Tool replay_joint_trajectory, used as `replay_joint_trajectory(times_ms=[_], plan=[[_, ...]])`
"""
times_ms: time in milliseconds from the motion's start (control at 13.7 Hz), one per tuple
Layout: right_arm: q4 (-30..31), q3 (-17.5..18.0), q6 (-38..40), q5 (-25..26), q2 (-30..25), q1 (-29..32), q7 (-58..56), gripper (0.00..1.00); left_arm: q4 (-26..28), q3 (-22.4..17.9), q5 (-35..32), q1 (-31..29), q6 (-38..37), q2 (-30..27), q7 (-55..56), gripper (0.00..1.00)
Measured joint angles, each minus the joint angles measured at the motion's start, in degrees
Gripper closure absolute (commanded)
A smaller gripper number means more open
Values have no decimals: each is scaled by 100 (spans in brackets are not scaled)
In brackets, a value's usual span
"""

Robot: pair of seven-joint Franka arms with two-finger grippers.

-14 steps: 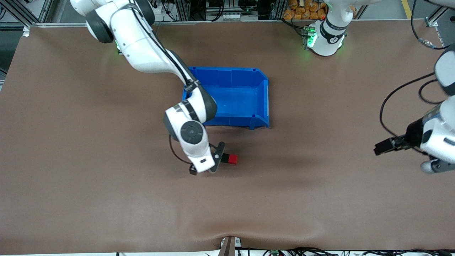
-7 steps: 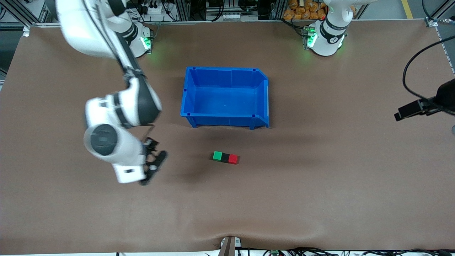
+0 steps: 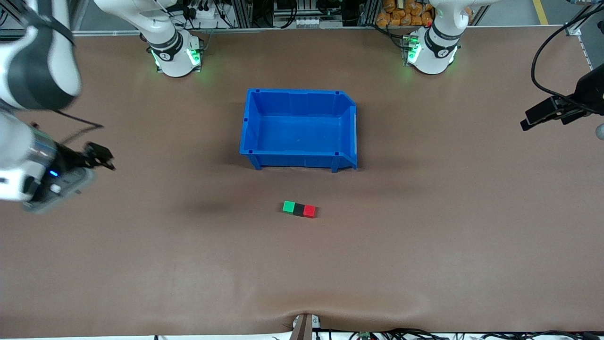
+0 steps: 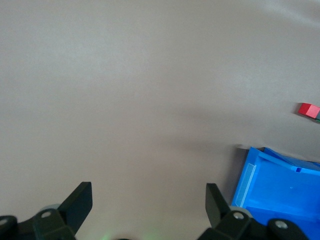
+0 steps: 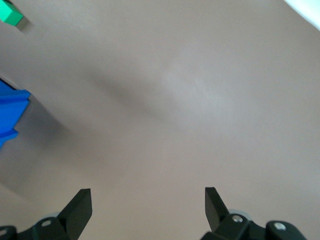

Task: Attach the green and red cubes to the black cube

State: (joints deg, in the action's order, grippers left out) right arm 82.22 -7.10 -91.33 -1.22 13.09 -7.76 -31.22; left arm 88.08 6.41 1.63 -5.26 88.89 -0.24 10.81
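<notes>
The right gripper [image 3: 101,156] hangs above bare table at the right arm's end, at about 9 o'clock in the front view, holding nothing. Its wrist view shows its two black fingers [image 5: 80,205] spread wide apart over plain brown surface.

The left gripper [image 3: 533,118] hangs above bare table at the left arm's end, at about 3 o'clock in the front view, also holding nothing. Its wrist view shows its fingers [image 4: 80,200] spread wide apart with only table between them.

The right arm is still moving away from the cubes; the left arm waits, and both are well apart from them.

Near the middle of the brown table [image 3: 424,245], three small cubes lie in one straight row, faces touching. The green cube [image 3: 289,206] sits at the end toward the right arm, the black cube [image 3: 298,208] is in the middle, and the red cube [image 3: 309,211] sits at the end toward the left arm. From the black cube, green lies at about 9 o'clock and red at about 3 o'clock in the front view.

A blue plastic bin [image 3: 248,123], open at the top, stands at about 12 o'clock from the row, farther from the front camera and apart from the cubes. One side wall has a cut-down corner toward the left arm's end.

In the left wrist view a corner of the bin and the red cube appear; the right wrist view catches the green cube and a bin edge.
</notes>
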Motion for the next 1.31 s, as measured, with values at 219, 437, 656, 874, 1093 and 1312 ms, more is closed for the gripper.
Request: replay_joint_trajectory(times_ms=[219,437,656,874,1093,1312], plan=[[305,21,240,10,-656,94,1049,0,-32,-11,0,-11,149,-64,-104,0],[520,40,423,15,-1058,171,1830,0,-166,-42,0,-43,180,-44,-249,0],[567,48,675,15,-1145,248,2529,0,-199,-47,-38,-49,180,-30,-281,0],[567,56,825,15,-1221,251,3071,0,-199,-48,-87,-55,164,5,-447,0],[602,47,935,24,-1368,393,3167,0,-200,-42,-87,-53,84,11,-530,0],[685,42,989,25,-1439,657,3168,0,-200,-46,-87,-55,42,28,-678,0]])
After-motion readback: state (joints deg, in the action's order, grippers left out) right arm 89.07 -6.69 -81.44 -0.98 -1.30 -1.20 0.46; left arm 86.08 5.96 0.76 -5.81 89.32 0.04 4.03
